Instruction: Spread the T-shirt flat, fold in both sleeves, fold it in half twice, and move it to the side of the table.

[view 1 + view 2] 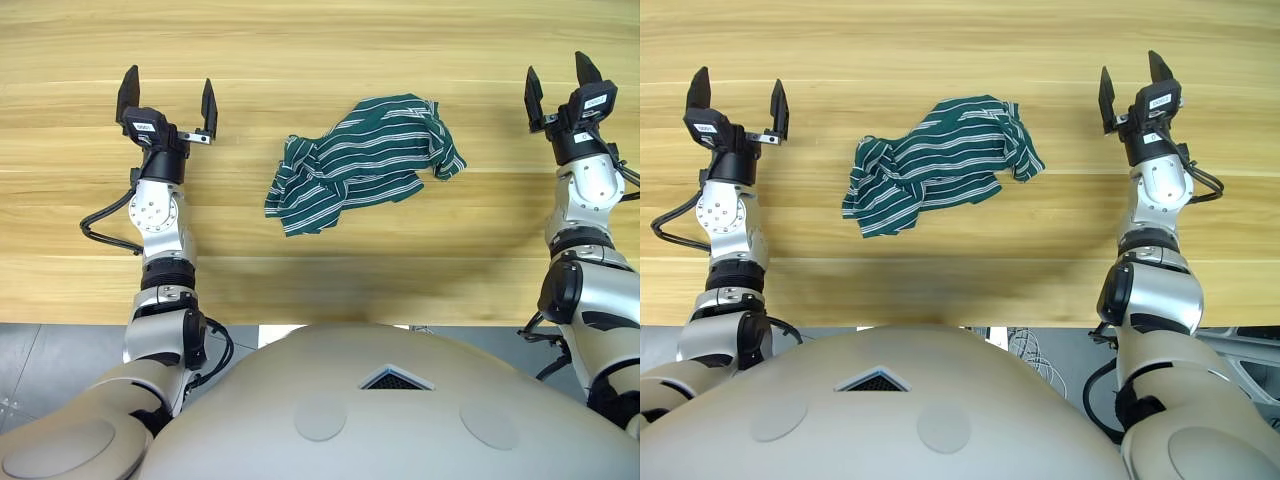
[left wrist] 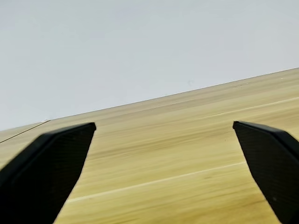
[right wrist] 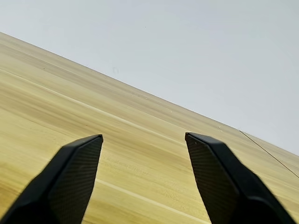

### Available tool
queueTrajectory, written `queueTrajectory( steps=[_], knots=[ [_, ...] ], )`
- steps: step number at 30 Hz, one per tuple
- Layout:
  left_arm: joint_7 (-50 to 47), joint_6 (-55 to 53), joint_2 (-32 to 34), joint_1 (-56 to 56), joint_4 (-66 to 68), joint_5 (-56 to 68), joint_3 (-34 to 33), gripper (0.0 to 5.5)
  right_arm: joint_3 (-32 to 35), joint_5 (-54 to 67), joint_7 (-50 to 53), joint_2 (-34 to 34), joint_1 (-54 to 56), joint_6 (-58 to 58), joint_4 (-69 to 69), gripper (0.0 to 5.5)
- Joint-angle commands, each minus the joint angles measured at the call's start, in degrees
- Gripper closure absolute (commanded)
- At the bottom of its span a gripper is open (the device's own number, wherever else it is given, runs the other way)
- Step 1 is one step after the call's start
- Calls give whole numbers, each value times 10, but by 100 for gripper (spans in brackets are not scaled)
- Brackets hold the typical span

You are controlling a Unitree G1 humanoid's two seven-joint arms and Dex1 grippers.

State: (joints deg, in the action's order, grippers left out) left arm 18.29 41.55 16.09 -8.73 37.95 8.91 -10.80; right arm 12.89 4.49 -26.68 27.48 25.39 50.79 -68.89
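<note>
- On the bench [image 1: 300, 270], at my 12 o'clock, the T-shirt [image 1: 365, 160] lies crumpled in a heap; I cannot pick out its sleeves.
- My left gripper [image 1: 168, 95] hovers at 10 o'clock, jaws wide apart, holding nothing, well clear of the cloth.
- My right gripper [image 1: 557, 68] hovers at 2 o'clock, only part open and empty.
- I judge spreading has not begun; next I should pinch opposite edges and draw them apart.
</note>
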Motion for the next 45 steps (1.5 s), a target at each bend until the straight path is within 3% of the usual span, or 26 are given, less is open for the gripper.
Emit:
queueTrajectory(
  steps=[1, 45],
  knots=[
    [6, -15, 0, 5, -11, -1, 4, 12, -1, -3, 6, 4, 17, -6, -2, 222],
    [6, -37, -3, 4, -21, -1, -5, 12, -4, -6, 11, 0, 22, -12, -5, 222]
  ],
)
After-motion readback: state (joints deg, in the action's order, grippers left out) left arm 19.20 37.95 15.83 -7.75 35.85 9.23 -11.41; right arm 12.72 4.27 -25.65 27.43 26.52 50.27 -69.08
